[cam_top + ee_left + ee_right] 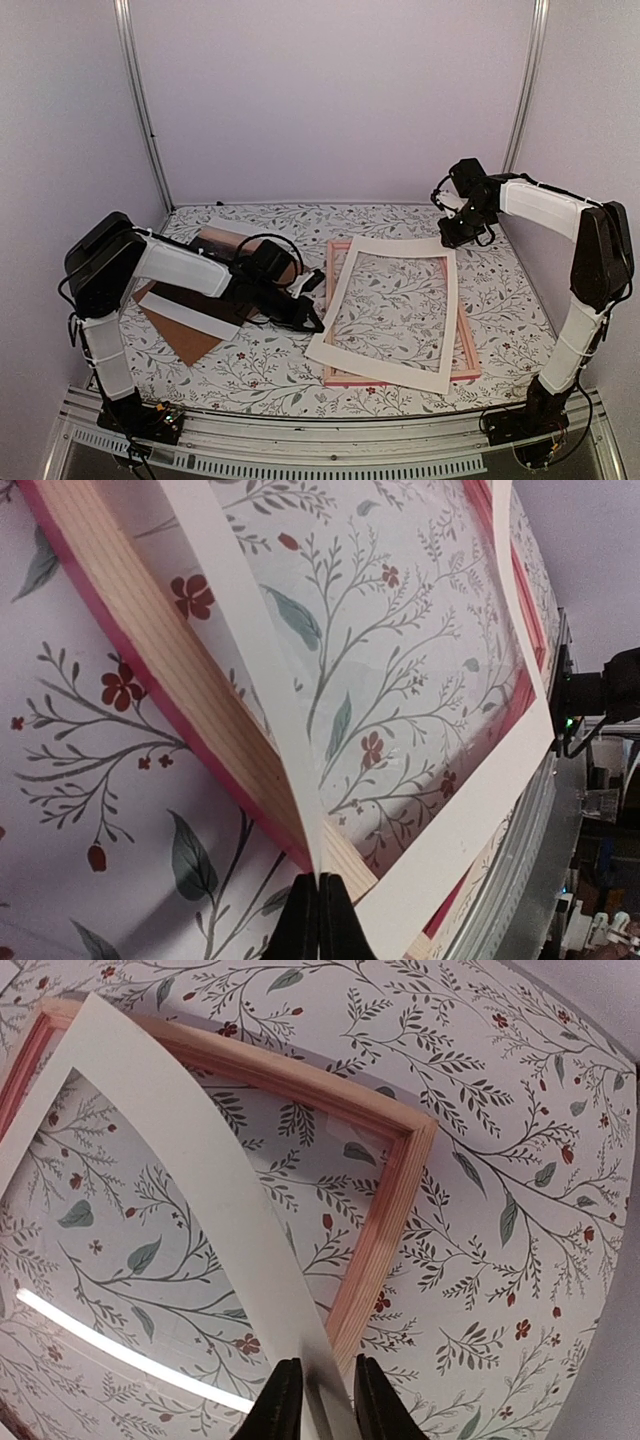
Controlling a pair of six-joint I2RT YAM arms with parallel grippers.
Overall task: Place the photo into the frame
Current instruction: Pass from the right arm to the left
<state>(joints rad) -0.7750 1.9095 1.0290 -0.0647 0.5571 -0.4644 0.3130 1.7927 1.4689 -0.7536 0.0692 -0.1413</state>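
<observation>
The pink frame (466, 348) lies flat on the floral table, right of centre. A white mat board (336, 290) with a cutout rests askew on top of it. My left gripper (312, 320) is at the mat's near-left corner, and in the left wrist view it (320, 882) is shut on the mat's edge (240, 630), just above the frame rail (150, 650). My right gripper (452, 232) is at the mat's far-right corner. Its fingers (320, 1385) stand slightly apart with the mat strip (200, 1140) between them, over the frame corner (390, 1200). The dark photo (222, 245) lies at the far left, partly behind my left arm.
A brown backing board (185, 342) with a white strip (190, 315) across it lies at the near left, under my left arm. The cage posts and walls stand behind and at both sides. The metal rail of the arm bases runs along the near edge.
</observation>
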